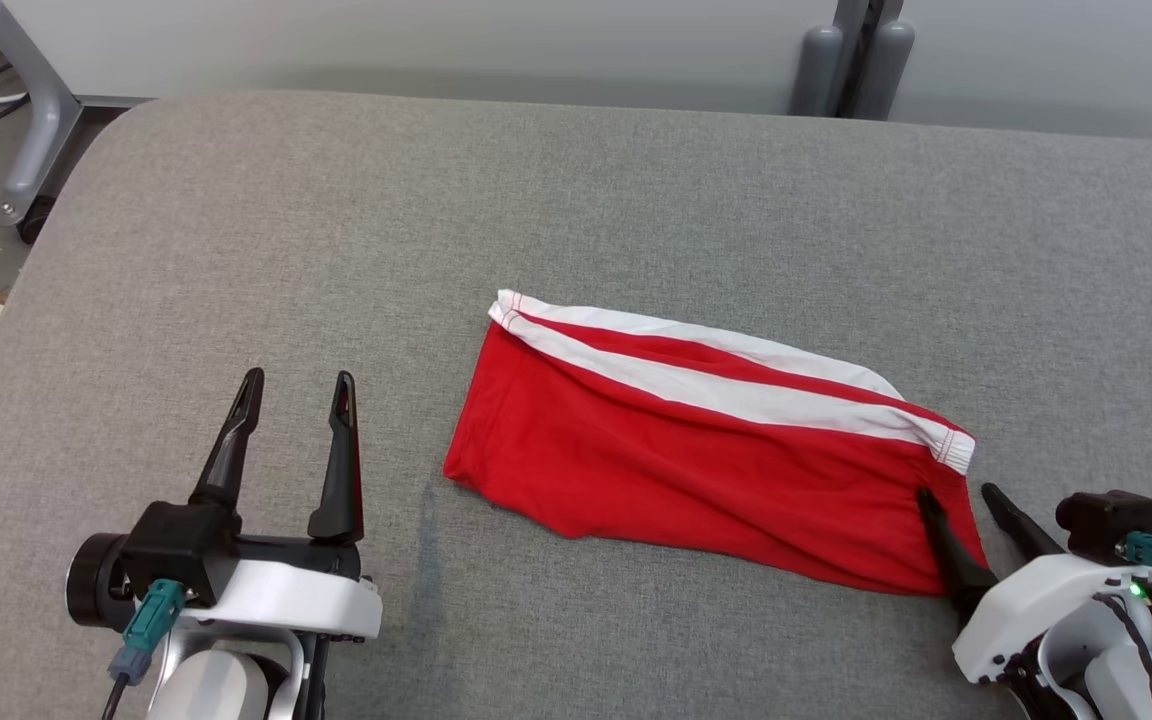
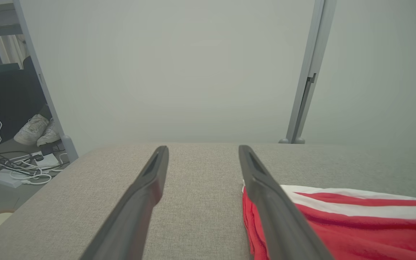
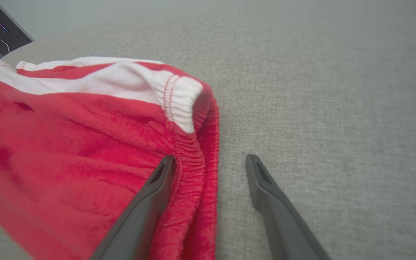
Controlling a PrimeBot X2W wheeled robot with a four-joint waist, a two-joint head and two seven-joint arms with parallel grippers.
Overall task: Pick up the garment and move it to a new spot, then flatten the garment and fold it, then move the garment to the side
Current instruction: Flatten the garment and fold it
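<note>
**A:** What sits nearest the robot?

**B:** Its two hands, low on either side. The left hand (image 1: 298,375) hovers over bare cloth at the lower left. Its two long dark fingers are spread wide with nothing between them.

**A:** And the other one?

**B:** The right hand (image 1: 954,490), at the lower right, is spread just as wide and grips nothing. It straddles the right end of the red soft-fabric garment with two white stripes (image 1: 676,460). One finger (image 3: 150,195) lies over the gathered red waistband, the other over the bare surface just beside it. Whether that first finger presses the fabric or hangs just above it, I can't tell from the wrist view.

**A:** How does the garment lie?

**B:** It is spread out and slightly rumpled, around the middle of the grey fabric-covered tabletop (image 1: 576,200). Its right end is nearer the robot and the white stripes run along the far edge. A strip of bare tabletop separates its left end from the left hand.

**A:** And farther back?

**B:** Past the tabletop's rounded far edge is a pale wall. A grey metal frame leg (image 1: 44,120) stands at the far left and two grey upright posts (image 1: 851,60) to the right. A pair of white sneakers (image 2: 36,130) sits on the floor near loose white cables (image 2: 31,176).
</note>
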